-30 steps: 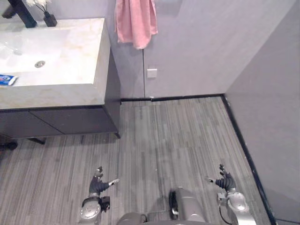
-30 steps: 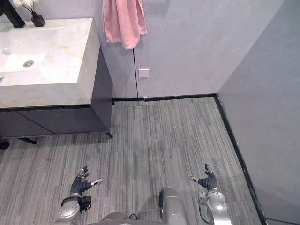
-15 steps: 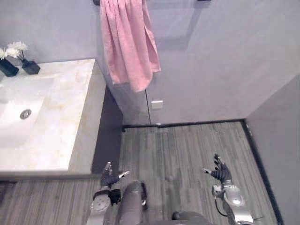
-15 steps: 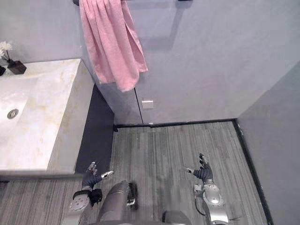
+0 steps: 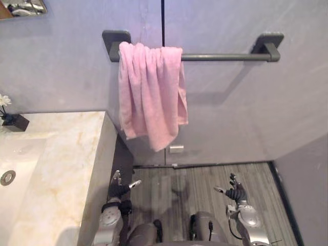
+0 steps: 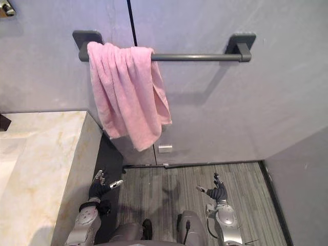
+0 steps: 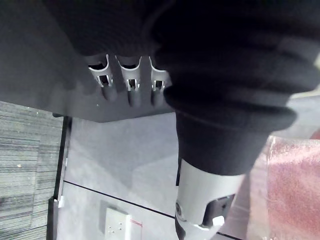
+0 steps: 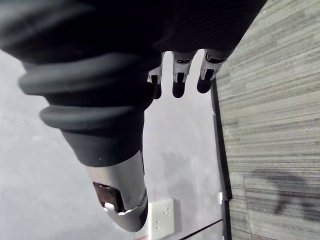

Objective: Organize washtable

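The washtable (image 5: 61,164) is a pale marble counter at the left, with a sunken basin and its drain (image 5: 7,177). A small dark vase with a white flower (image 5: 14,121) stands at the back of it. My left hand (image 5: 119,188) hangs low beside the counter's dark side panel, fingers (image 7: 130,85) relaxed and holding nothing. My right hand (image 5: 236,192) is low over the floor at the right, fingers (image 8: 179,76) straight, thumb (image 8: 122,197) apart, and empty. A pink towel (image 5: 151,97) hangs bunched at the left end of a grey wall bar (image 5: 225,57).
A grey wall stands straight ahead with a white wall plate (image 5: 176,148) low under the towel. Striped grey floor (image 5: 200,177) lies between the counter and a side wall (image 5: 307,195) at the right. A mirror corner (image 5: 23,7) shows at the upper left.
The whole picture has shifted: the camera has tilted up and come nearer the wall, so the towel bar now shows. Both hands stay low and open.
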You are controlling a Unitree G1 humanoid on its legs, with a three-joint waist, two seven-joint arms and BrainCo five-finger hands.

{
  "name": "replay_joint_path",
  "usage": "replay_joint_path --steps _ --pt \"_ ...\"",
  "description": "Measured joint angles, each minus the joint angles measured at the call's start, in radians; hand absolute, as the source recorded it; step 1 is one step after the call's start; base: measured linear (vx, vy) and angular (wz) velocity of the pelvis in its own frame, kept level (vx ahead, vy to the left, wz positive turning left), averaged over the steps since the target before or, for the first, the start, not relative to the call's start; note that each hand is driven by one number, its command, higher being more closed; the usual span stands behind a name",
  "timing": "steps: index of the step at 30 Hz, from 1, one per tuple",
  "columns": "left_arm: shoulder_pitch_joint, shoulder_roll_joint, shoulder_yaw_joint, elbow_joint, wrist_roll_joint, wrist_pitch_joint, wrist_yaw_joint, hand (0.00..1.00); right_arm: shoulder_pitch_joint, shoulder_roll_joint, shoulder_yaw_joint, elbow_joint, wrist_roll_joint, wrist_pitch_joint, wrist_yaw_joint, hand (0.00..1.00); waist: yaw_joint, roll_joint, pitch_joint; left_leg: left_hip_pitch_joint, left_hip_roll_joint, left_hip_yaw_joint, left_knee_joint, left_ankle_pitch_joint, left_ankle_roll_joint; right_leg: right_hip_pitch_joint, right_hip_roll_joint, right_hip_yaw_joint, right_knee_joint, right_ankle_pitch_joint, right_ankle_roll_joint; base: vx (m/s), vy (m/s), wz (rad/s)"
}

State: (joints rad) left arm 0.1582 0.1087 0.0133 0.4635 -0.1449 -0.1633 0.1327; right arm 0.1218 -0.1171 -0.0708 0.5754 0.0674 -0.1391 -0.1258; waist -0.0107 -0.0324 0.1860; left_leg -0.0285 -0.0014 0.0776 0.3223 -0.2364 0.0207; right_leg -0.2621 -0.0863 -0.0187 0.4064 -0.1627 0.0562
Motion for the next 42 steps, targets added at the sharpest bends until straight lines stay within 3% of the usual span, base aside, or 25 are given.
replay_joint_path --steps 1,2,4,5,6,7,10,11,12,13,16,20,32,36,39,42 --pt "0.001 0.007 0.001 0.004 0.000 0.000 0.001 0.00 0.006 0.004 0.000 0.001 0.000 0.000 -0.001 0.00 0.000 -0.015 -0.006 0.008 -0.009 -0.006 0.004 -0.013 -0.018 -0.005 -0.008 0.005 -0.026 0.073 -0.010 0.35 -0.198 0.50" --pt "0.000 -0.010 0.001 0.030 0.000 0.005 0.001 0.00 0.005 -0.006 -0.006 0.027 0.000 -0.001 -0.002 0.00 -0.003 0.016 -0.016 0.016 0.024 -0.035 0.011 -0.025 -0.031 0.022 0.006 -0.028 -0.018 0.057 -0.017 0.29 -0.183 0.46" --pt "0.011 -0.025 0.002 0.007 0.000 0.003 0.000 0.00 0.023 -0.005 -0.005 0.011 0.001 -0.001 -0.002 0.00 0.003 0.025 -0.014 0.000 0.056 -0.034 0.080 -0.031 -0.044 0.062 0.023 -0.059 -0.046 0.028 -0.035 0.27 -0.226 0.42" --pt "0.009 -0.041 0.002 0.000 0.000 0.003 -0.002 0.00 0.043 -0.003 -0.005 -0.013 0.001 -0.002 -0.003 0.00 0.002 0.032 -0.009 -0.049 0.085 -0.023 0.226 -0.028 -0.056 0.103 0.037 -0.077 -0.055 0.005 -0.046 0.25 -0.235 0.34" --pt "0.020 -0.053 0.001 -0.005 0.000 0.003 -0.003 0.00 0.052 -0.001 -0.003 -0.025 0.002 -0.002 -0.003 0.00 0.008 0.033 -0.007 -0.101 0.116 -0.008 0.363 -0.010 -0.098 0.142 0.046 -0.086 -0.066 -0.003 -0.061 0.20 -0.165 0.22" --pt "0.026 -0.058 0.000 -0.007 0.000 0.003 -0.004 0.00 0.055 0.000 -0.001 -0.036 0.002 -0.003 -0.005 0.00 0.020 0.031 -0.006 -0.121 0.137 0.007 0.412 -0.012 -0.097 0.158 0.052 -0.086 -0.072 -0.008 -0.068 0.21 -0.110 -0.09" --pt "0.026 -0.062 -0.002 -0.006 0.000 0.003 -0.009 0.00 0.054 0.001 -0.009 -0.048 0.002 -0.008 -0.006 0.00 0.027 0.030 -0.008 -0.144 0.172 0.022 0.284 -0.017 -0.087 0.196 0.053 -0.075 -0.097 -0.012 -0.074 0.18 -0.040 -0.18" --pt "0.020 -0.062 -0.002 -0.005 0.000 0.003 -0.010 0.00 0.038 -0.001 -0.012 -0.040 0.002 -0.008 -0.006 0.00 0.025 0.050 -0.014 -0.138 0.169 0.005 0.147 -0.003 -0.099 0.195 0.051 -0.068 -0.097 -0.010 -0.071 0.13 0.052 -0.19" --pt "0.018 -0.062 -0.002 -0.003 0.000 0.003 -0.010 0.00 0.034 -0.008 -0.014 -0.035 0.001 -0.008 -0.007 0.00 0.025 0.053 -0.016 -0.127 0.165 -0.001 0.093 0.016 -0.107 0.194 0.052 -0.066 -0.097 -0.011 -0.069 0.15 0.106 -0.26" --pt "0.016 -0.060 -0.002 -0.002 0.000 0.002 -0.009 0.00 0.026 -0.015 -0.029 -0.015 0.002 -0.008 -0.006 0.00 0.025 0.073 -0.025 -0.108 0.159 -0.020 -0.008 0.102 -0.119 0.195 0.058 -0.053 -0.097 -0.018 -0.054 0.15 0.166 -0.18" --pt "0.015 -0.038 -0.004 0.006 0.000 0.001 -0.001 0.00 0.030 -0.004 -0.031 0.026 0.001 -0.006 -0.006 0.00 0.024 0.042 -0.037 -0.062 0.115 -0.003 -0.091 0.133 -0.100 0.231 0.015 -0.038 -0.167 0.001 -0.012 0.11 0.156 -0.03" --pt "0.017 -0.017 -0.010 0.000 0.001 0.002 -0.001 0.00 0.033 -0.006 -0.033 0.057 0.001 -0.006 -0.006 0.00 0.019 0.037 -0.041 -0.029 0.066 -0.006 -0.184 0.176 -0.077 0.254 -0.018 -0.046 -0.226 0.022 0.017 0.05 0.081 0.12" --pt "0.066 -0.007 -0.014 -0.301 0.009 -0.016 0.000 0.00 0.019 -0.006 -0.028 0.110 -0.002 -0.007 -0.003 0.00 0.022 0.034 -0.045 0.032 0.034 -0.031 -0.329 0.262 -0.062 0.280 -0.030 -0.067 -0.291 0.066 0.024 -0.02 0.022 0.06" --pt "0.056 0.014 -0.024 -0.349 0.021 -0.041 0.000 0.00 0.024 -0.006 -0.025 0.110 -0.025 -0.007 0.000 0.00 0.018 0.033 -0.056 0.038 0.033 -0.037 -0.365 0.284 -0.060 0.277 -0.029 -0.069 -0.310 0.079 0.026 -0.07 0.013 0.02" --pt "0.051 0.059 -0.048 -0.358 0.052 -0.044 0.000 0.00 0.021 -0.009 0.009 0.110 -0.040 -0.007 0.004 0.00 -0.003 0.027 -0.075 0.043 0.032 -0.038 -0.384 0.295 -0.059 0.279 -0.029 -0.068 -0.325 0.089 0.029 -0.02 0.007 0.00" --pt "0.015 0.074 -0.076 -0.358 0.086 -0.044 -0.001 0.00 0.022 -0.009 0.021 0.110 -0.043 -0.008 0.022 0.00 -0.004 0.025 -0.079 0.044 0.031 -0.032 -0.390 0.299 -0.057 0.284 -0.028 -0.064 -0.348 0.106 0.030 -0.02 0.011 -0.05"
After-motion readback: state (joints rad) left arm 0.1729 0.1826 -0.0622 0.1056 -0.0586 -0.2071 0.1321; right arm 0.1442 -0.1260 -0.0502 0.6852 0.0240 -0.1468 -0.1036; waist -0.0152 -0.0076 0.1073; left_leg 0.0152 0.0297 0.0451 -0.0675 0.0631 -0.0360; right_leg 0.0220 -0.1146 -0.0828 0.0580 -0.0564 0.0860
